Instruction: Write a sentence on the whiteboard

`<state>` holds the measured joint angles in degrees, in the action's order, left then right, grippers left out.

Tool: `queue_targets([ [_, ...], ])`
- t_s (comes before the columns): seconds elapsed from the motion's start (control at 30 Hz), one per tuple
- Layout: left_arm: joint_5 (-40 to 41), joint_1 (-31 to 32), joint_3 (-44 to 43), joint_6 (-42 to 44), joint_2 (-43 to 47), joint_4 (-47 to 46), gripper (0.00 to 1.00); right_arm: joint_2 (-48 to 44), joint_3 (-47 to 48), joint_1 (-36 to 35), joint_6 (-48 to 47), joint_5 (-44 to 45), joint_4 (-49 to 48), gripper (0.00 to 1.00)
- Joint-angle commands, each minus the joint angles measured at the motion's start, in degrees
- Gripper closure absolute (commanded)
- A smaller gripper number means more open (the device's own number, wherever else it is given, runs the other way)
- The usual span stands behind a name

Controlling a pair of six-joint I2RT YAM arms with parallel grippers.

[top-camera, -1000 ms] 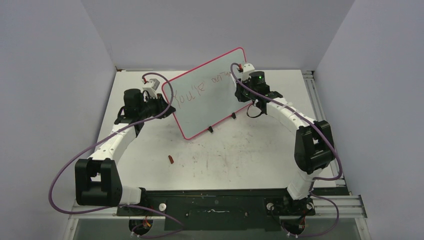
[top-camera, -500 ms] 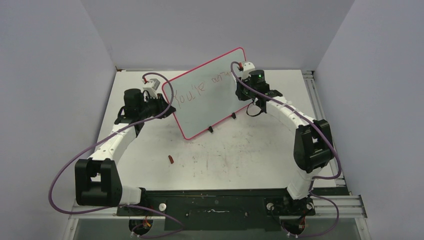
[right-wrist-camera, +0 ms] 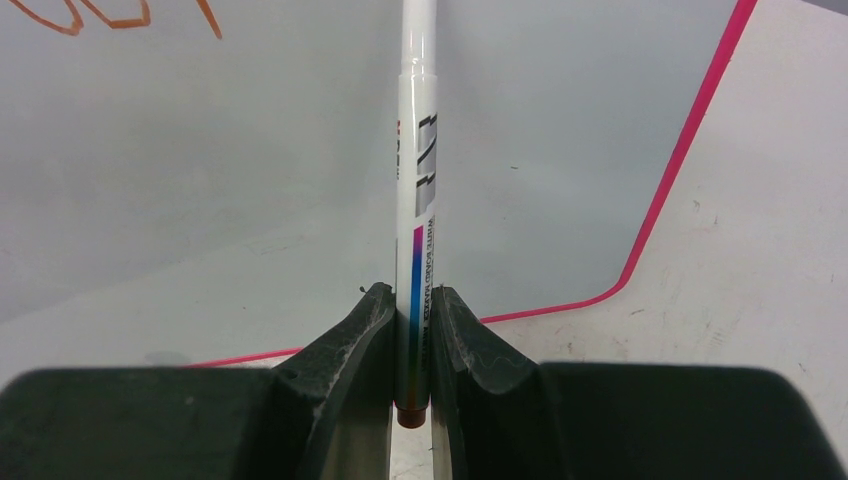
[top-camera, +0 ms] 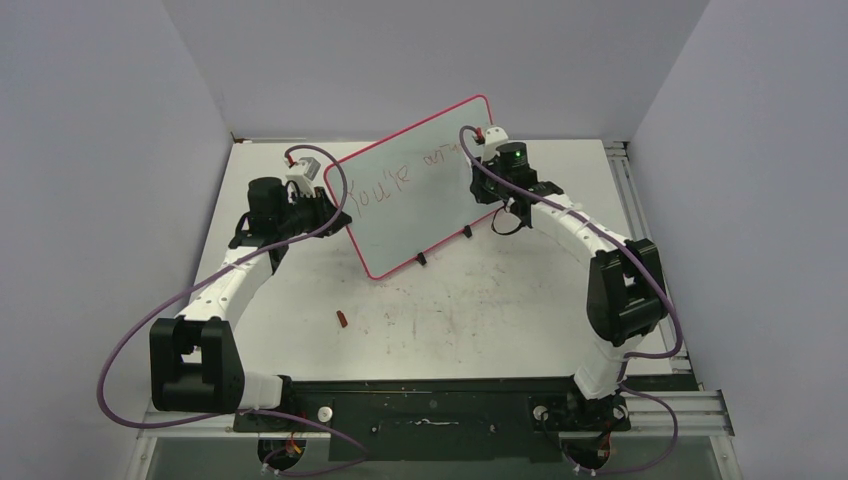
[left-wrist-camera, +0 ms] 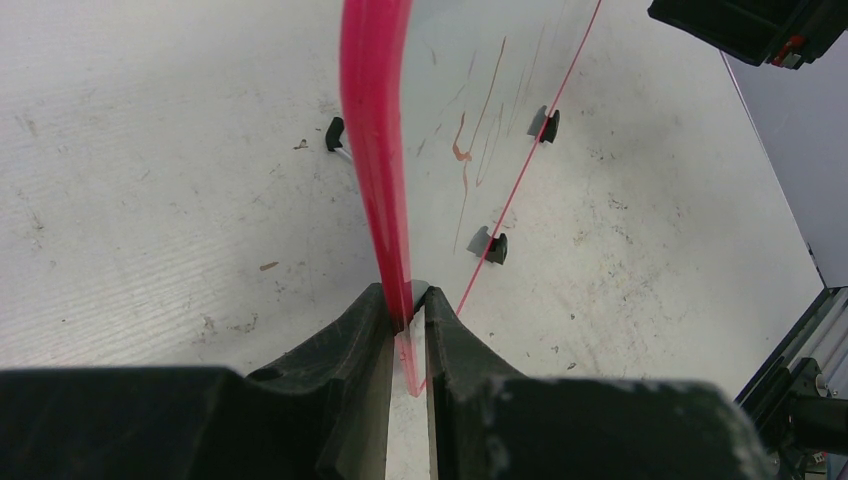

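The whiteboard (top-camera: pixel 415 195), pale grey with a pink rim (left-wrist-camera: pixel 375 150), stands tilted on black clip feet (left-wrist-camera: pixel 490 243). My left gripper (top-camera: pixel 335 207) is shut on its left edge, the rim pinched between the fingers (left-wrist-camera: pixel 410 300). The sentence (top-camera: pixel 385 186) shows as reddish-brown scrawl, with a second word (top-camera: pixel 440 156) up right. My right gripper (top-camera: pixel 480 152) is at the board's upper right, shut on a white marker (right-wrist-camera: pixel 417 150) that points at the board face (right-wrist-camera: pixel 200 170). Its tip is out of frame. Some strokes (right-wrist-camera: pixel 100 15) show at the top left of the right wrist view.
A small reddish-brown cap (top-camera: pixel 342 319) lies on the white table (top-camera: pixel 480 310) in front of the board. Grey walls close in the back and both sides. A rail (top-camera: pixel 625 180) runs along the table's right edge.
My right gripper is still in about the same place at the board with the marker. The left gripper and the board have stayed still.
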<state>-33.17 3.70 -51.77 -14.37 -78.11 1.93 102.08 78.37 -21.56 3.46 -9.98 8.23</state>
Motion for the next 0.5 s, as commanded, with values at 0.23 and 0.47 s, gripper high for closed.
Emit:
queue_targets([
  [0.23, 1.42, 0.51, -1.95, 0.92, 1.5, 1.76, 1.0, -1.31, -2.71, -1.25, -0.04, 0.75, -0.34, 0.95],
  [0.47, 1.42, 0.51, -1.95, 0.92, 1.48, 1.74, 1.0, -1.37, -2.94, -1.32, 0.25, 1.45, -0.68, 0.95],
])
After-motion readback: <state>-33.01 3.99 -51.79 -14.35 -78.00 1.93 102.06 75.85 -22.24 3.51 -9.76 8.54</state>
